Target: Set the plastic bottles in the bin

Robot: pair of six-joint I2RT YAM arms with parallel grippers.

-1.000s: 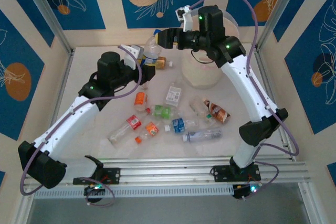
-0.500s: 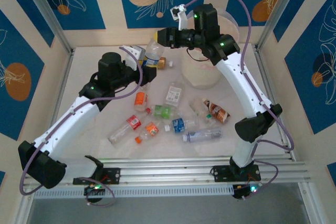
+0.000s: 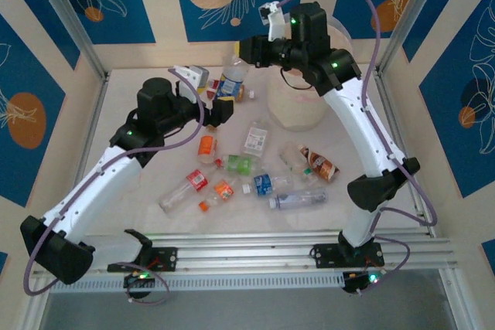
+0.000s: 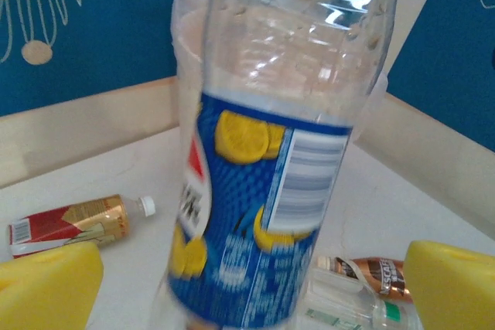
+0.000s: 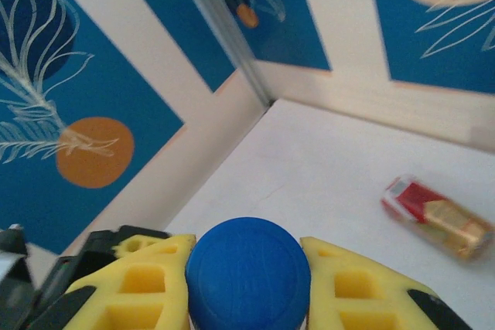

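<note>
Right wrist: right pincer (image 5: pixel 247 287) clamped on blue cap (image 5: pixel 247 256) of blue-label bottle (image 4: pixel 263 214). Left pincer (image 4: pixel 251 291) apart, flanking it; bin (image 3: pixel 298 110) at bottle's 3 o'clock.

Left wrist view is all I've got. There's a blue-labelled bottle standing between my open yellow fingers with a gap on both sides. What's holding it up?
Observer: The right gripper is shut on the bottle at its blue cap.
Operator: Where's the bin from there?
Observer: In the top view the bin stands just right of the bottle, under the right arm.
Operator: Much more to pick up?
Observer: Yes, about ten loose bottles lie clustered mid-table, between the two arms.
</note>
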